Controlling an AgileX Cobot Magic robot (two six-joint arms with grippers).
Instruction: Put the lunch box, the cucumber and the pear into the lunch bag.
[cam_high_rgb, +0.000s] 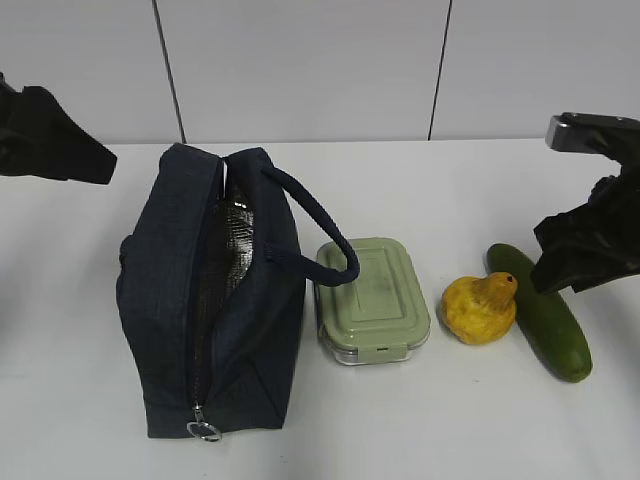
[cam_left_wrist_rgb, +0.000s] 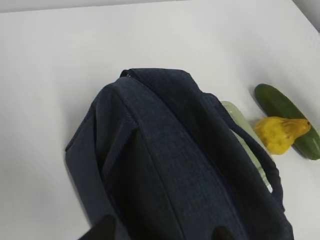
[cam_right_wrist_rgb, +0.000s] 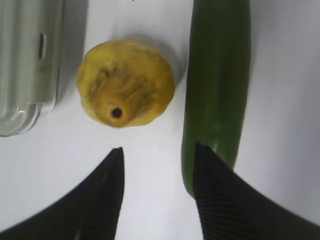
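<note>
On the left, the left claw (cam_left_wrist_rgb: 160, 232) hangs high beside the far end of the lunch bag (cam_high_rgb: 215, 310); only its two dark tips show at the bottom of the left wrist view, set apart with nothing between them. The bag stands on the white counter (cam_high_rgb: 80, 400), its zipper undone, silver lining showing in a narrow slit, the ring pull (cam_high_rgb: 203, 430) at the near end. One padded handle (cam_high_rgb: 320, 225) arches over the corner of the lunch box (cam_high_rgb: 373, 298), which sits just beside the bag, sage lid clipped on. Next come the pear (cam_high_rgb: 481, 307) and, right beside it, the cucumber (cam_high_rgb: 545, 315), all three still outside the bag. The right claw (cam_right_wrist_rgb: 157, 162) hovers over them, spread and empty, one tip over the cucumber's end, the other over bare counter below the pear. I judge a first pick is being lined up. To do it well, centre the jaws on one item and have the left claw widen the bag's mouth.
</note>
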